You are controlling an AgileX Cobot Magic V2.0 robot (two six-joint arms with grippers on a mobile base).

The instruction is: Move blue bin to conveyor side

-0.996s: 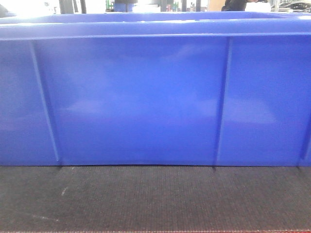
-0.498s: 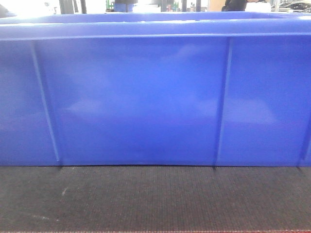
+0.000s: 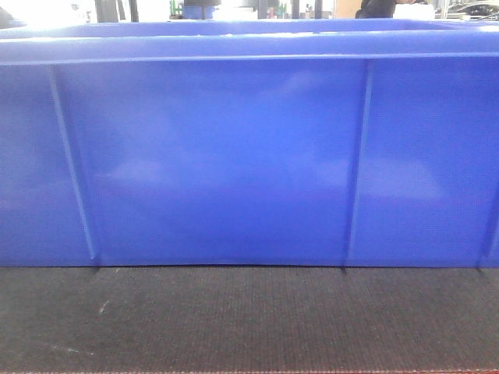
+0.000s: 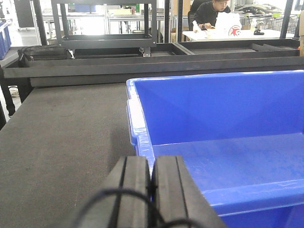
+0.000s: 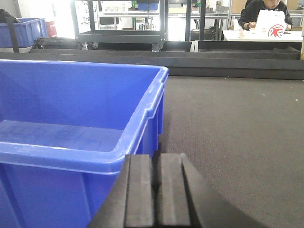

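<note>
The blue bin (image 3: 234,156) fills the front view and stands on the dark ribbed conveyor surface (image 3: 234,319). It is empty inside. In the left wrist view the bin (image 4: 228,142) lies to the right, and my left gripper (image 4: 152,164) sits at its near left corner, in line with the left rim, jaws pressed together. In the right wrist view the bin (image 5: 71,109) lies to the left, and my right gripper (image 5: 156,161) sits at its near right corner, jaws pressed together. I see nothing between either pair of jaws. The belt (image 4: 61,133) (image 5: 237,133) stretches beyond the bin on both sides.
A black metal rail (image 4: 142,66) borders the far edge of the belt. Behind it stand a wheeled black cart (image 4: 104,40) and a white table with a seated person (image 4: 213,12). Another blue bin (image 5: 21,31) stands at the far left.
</note>
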